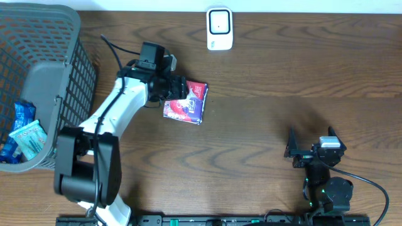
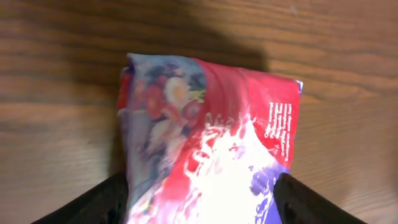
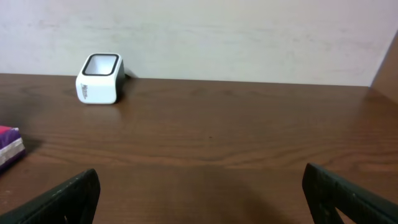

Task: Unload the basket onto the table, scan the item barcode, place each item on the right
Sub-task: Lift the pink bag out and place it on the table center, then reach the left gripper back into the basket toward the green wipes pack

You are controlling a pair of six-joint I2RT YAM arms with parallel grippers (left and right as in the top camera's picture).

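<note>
L gripper [image 1: 178, 88]: fingers [image 2: 93, 202] spread wide, above the packet [image 1: 187, 102] and clear of it. The pads don't touch the wrapper. Reads as unclamped, not a hold.

Packet: red/purple foil w/ printed picture on the upper face, lying flat on the table [image 1: 282, 81]. It sits toward the robot from the scanner [image 1: 220, 28] and a bit to its left. Near it but clearly apart, not over the window. Strong glare on the foil in the L wrist view. No barcode visible on the side showing, so prob. on the underside or an edge; can't tell.

Scanner: small white box at the far edge of the table, dark-rimmed window on top. Nothing held over it.

R gripper [image 1: 311, 141]: fingers at full spread, empty. Parked well right of the scanner, close to the robot's base, and no part in the job as seen.

Basket [image 1: 63, 37]: far left of the scanner, a few other packs inside.

Progress, as judged: early to mid. The item is singled out on the table within L arm's reach, which is the part done. Scan itself not yet done. Left to do:
- secure a grip
- lift the packet
- find the barcode side and turn it to the window
- hold it over the scanner
</note>
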